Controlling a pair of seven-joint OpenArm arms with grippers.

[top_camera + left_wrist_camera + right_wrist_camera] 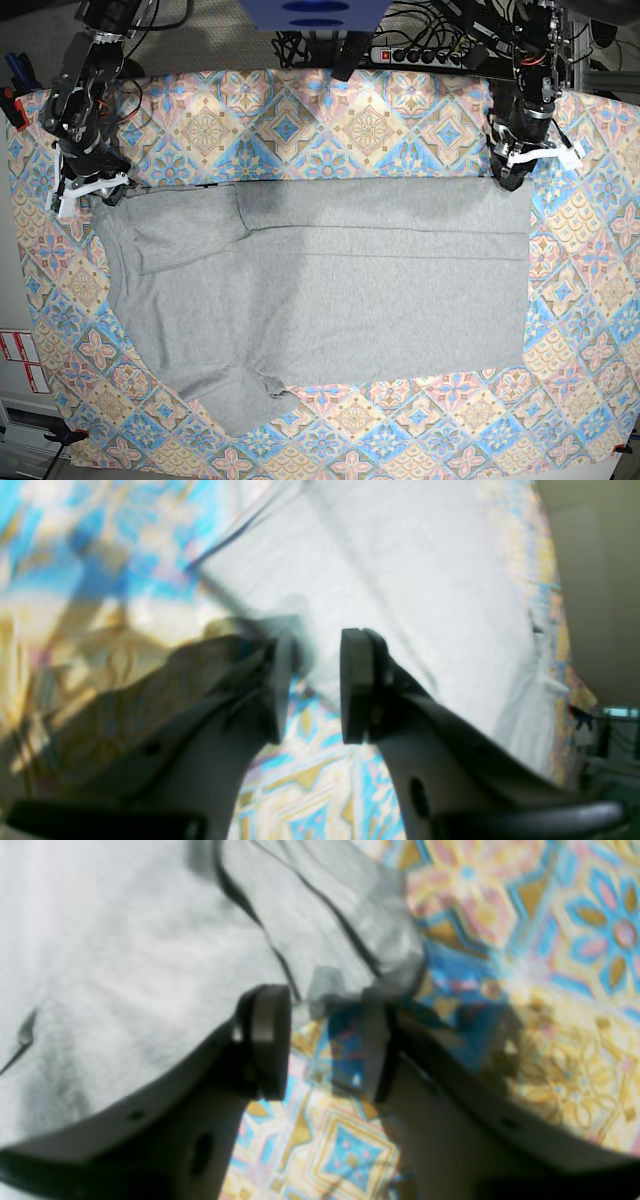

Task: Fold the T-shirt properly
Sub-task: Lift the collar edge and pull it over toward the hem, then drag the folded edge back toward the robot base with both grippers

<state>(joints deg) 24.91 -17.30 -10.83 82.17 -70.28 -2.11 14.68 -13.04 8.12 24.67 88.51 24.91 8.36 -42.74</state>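
The light grey T-shirt [330, 290] lies on the patterned tablecloth with its far side folded over toward the middle, plain side up, no lettering showing. Its upper sleeve is folded inward at the upper left [190, 225]. The other sleeve [240, 395] points toward the front edge. My left gripper [510, 172] is at the shirt's far right corner. In the left wrist view it [320, 640] is open, with the shirt's edge [400, 580] just past the fingertips. My right gripper [88, 188] is at the far left corner. In the right wrist view it [322, 995] is open, with a bunched fold of cloth [350, 940] at its tips.
The colourful tablecloth [400, 120] covers most of the table. A power strip [430, 55] and cables lie beyond the far edge, next to a blue device [310, 12]. Bare cloth runs along the front [420, 440] and the right side [590, 300].
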